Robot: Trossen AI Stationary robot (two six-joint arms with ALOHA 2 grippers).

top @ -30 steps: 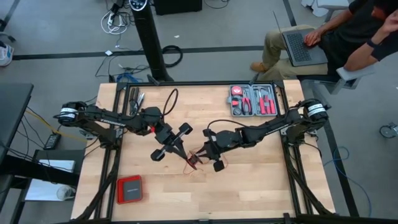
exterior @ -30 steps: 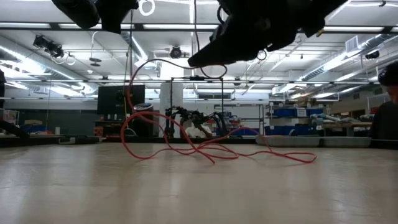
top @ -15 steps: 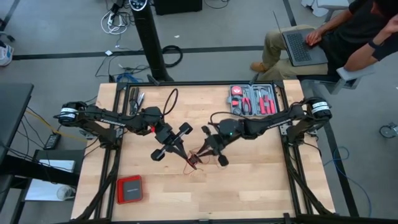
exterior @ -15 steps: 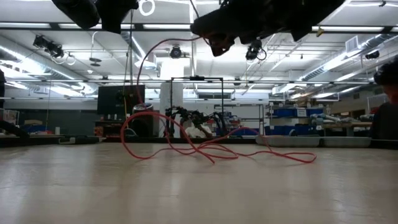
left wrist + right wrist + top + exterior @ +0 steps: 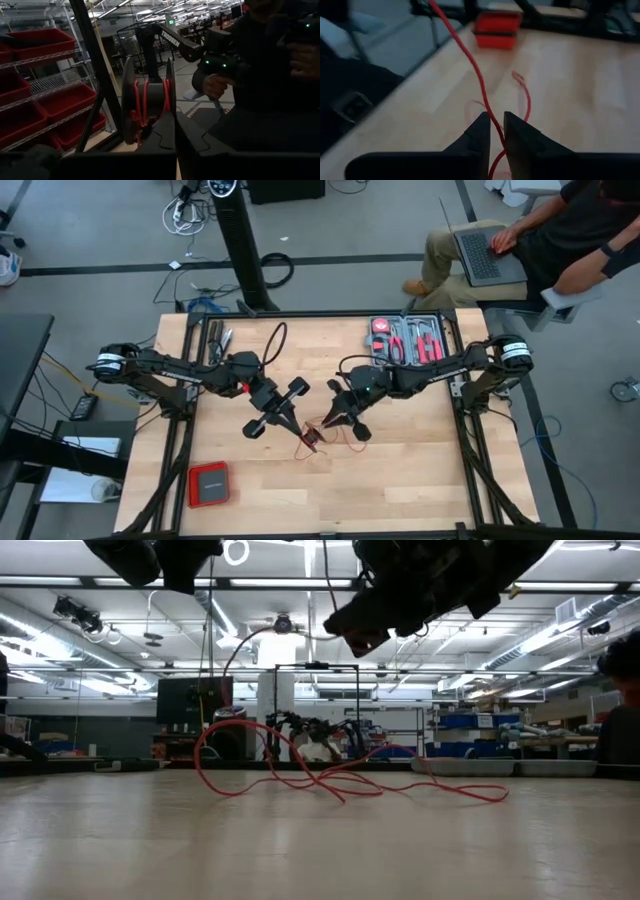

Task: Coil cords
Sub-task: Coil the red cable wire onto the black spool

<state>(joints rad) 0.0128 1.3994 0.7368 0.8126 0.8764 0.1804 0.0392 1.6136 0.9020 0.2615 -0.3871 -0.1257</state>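
The cord is a thin red wire. Part of it is wound on a black two-disc spool (image 5: 147, 97), which my left gripper (image 5: 264, 402) holds in the air over the table's middle. From the spool a strand (image 5: 262, 632) runs across to my right gripper (image 5: 336, 423), which is part open around it. The loose remainder (image 5: 330, 780) lies in slack loops on the wooden table (image 5: 420, 470), below and between the two grippers (image 5: 313, 438). My left gripper has the spool right at the ends of its level fingers (image 5: 164, 137). The dark fingers hide which part they grip. The spool is lifted clear of the table, its discs on edge. My right gripper has one strand of the cord (image 5: 492, 118) loose between its two part-open fingers (image 5: 479, 131). The fingers slant down from the table's right side and lie across the strand. One end rises toward the spool; the other drops slack to the table.
A grey tray of red-handled tools (image 5: 408, 340) sits at the far right. A flat red box (image 5: 209, 483) lies near the front left corner. A person with a laptop (image 5: 480, 252) sits beyond the far right corner. Bare wood lies along the near edge.
My right gripper has moved a little toward the table's far edge and rolled at the wrist, staying part open around the cord. The strand between it and the spool still hangs nearly straight. The loops on the table have kept their place.
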